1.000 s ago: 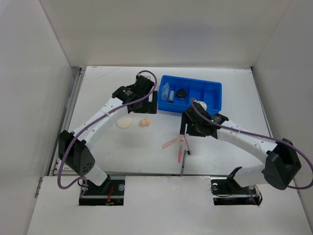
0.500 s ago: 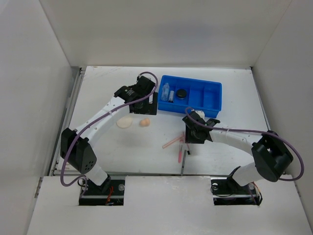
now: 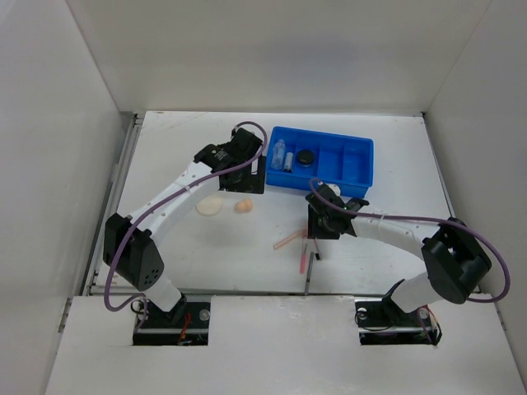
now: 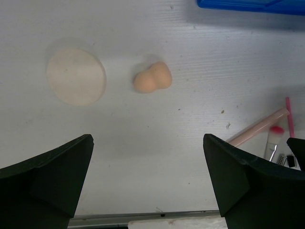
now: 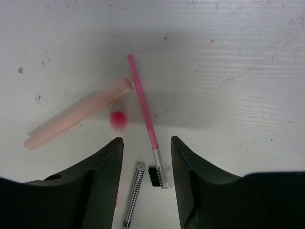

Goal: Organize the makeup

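My left gripper (image 3: 249, 181) (image 4: 147, 179) is open and empty, above the table near the blue tray's left end. Below it lie the cream round puff (image 3: 210, 206) (image 4: 76, 76) and the peach egg sponge (image 3: 243, 206) (image 4: 152, 79). My right gripper (image 3: 317, 229) (image 5: 147, 167) is open, low over the pencils. A pink wand with a small brush head (image 5: 143, 102), a peach stick (image 5: 78, 115) and a black checkered pencil (image 5: 133, 193) lie there; the brush head and the pencil's end sit between the jaws. The clear tube (image 3: 278, 151), dark-capped vial (image 3: 288, 161) and black jar (image 3: 305, 156) sit in the tray.
The blue divided tray (image 3: 356, 169) stands at the back right of centre, its edge showing in the left wrist view (image 4: 252, 4). White walls close in the table on three sides. A red-tipped makeup brush (image 5: 118, 118) lies beside the peach stick.
My right gripper has moved a little left and down over the pencils, and its arm has folded in. The left arm has barely moved.
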`<action>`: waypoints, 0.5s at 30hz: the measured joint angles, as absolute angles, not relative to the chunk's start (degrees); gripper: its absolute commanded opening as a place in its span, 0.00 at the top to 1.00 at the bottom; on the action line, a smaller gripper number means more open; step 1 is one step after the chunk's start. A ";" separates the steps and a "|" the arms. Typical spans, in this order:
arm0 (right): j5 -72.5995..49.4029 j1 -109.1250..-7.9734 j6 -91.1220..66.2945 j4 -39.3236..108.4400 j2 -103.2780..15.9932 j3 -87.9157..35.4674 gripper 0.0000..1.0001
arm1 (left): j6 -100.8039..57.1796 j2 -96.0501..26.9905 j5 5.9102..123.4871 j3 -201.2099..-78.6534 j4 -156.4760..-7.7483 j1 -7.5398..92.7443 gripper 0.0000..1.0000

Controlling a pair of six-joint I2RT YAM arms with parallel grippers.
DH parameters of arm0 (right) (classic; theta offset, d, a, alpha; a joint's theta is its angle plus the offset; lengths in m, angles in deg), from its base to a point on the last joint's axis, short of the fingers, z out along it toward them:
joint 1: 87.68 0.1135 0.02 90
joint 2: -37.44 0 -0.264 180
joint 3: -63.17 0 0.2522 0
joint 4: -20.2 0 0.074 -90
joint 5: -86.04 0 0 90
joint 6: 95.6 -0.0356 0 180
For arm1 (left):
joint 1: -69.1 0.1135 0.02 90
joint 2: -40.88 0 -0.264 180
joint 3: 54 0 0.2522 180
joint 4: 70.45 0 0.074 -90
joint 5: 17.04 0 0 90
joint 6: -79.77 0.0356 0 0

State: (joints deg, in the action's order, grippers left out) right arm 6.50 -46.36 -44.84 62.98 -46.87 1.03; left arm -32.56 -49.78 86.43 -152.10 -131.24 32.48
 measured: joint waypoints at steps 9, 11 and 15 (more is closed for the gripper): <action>6.52 -46.36 -44.80 63.07 -46.87 0.72 0.50 | -32.34 -50.19 86.43 -152.10 -131.28 32.48 0.01; 6.54 -46.36 -44.71 63.04 -46.87 0.59 0.50 | -32.34 -50.19 86.43 -152.10 -131.31 32.48 0.01; 6.48 -46.36 -44.14 63.04 -47.03 0.05 0.50 | -32.34 -50.19 86.48 -152.10 -131.33 32.48 0.01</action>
